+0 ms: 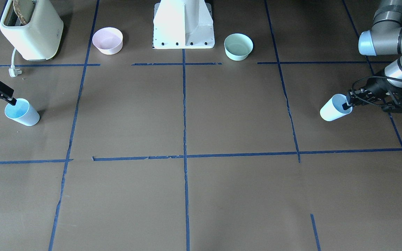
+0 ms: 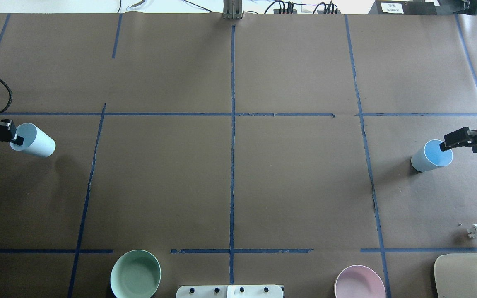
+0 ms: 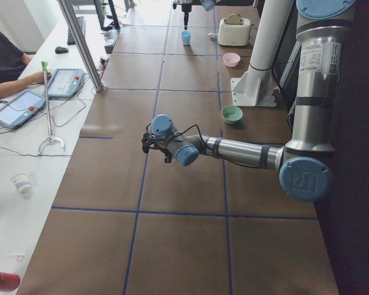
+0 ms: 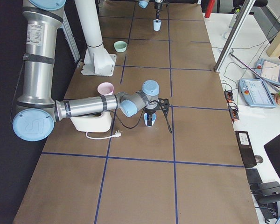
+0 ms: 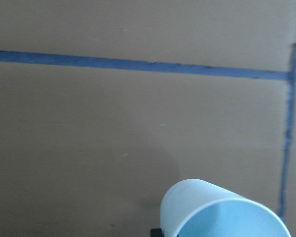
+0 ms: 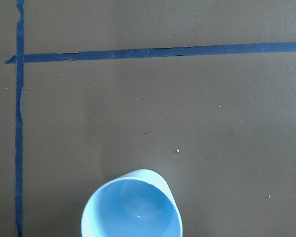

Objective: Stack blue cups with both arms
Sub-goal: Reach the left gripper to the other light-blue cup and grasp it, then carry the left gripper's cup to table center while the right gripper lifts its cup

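Note:
Two pale blue cups are at opposite ends of the table. My left gripper (image 2: pixel 15 138) is shut on the rim of one blue cup (image 2: pixel 34 140), which hangs about upright, its mouth toward the gripper and its shadow on the paper below. In the front view that gripper (image 1: pixel 347 103) and cup (image 1: pixel 335 108) are at the right. My right gripper (image 2: pixel 445 145) is open over the rim of the other blue cup (image 2: pixel 431 155), which stands upright on the table. In the front view that gripper (image 1: pixel 12 101) and cup (image 1: pixel 22 112) are at the left. Each wrist view shows its cup's mouth, left (image 5: pixel 222 212) and right (image 6: pixel 131 207).
Along the robot's side stand a mint-green bowl (image 2: pixel 135 274), the white pedestal (image 1: pixel 183 24), a pink bowl (image 2: pixel 359 282) and a cream toaster (image 2: pixel 468 275) with its plug (image 2: pixel 476 230) loose on the paper. Blue tape lines grid the brown table.

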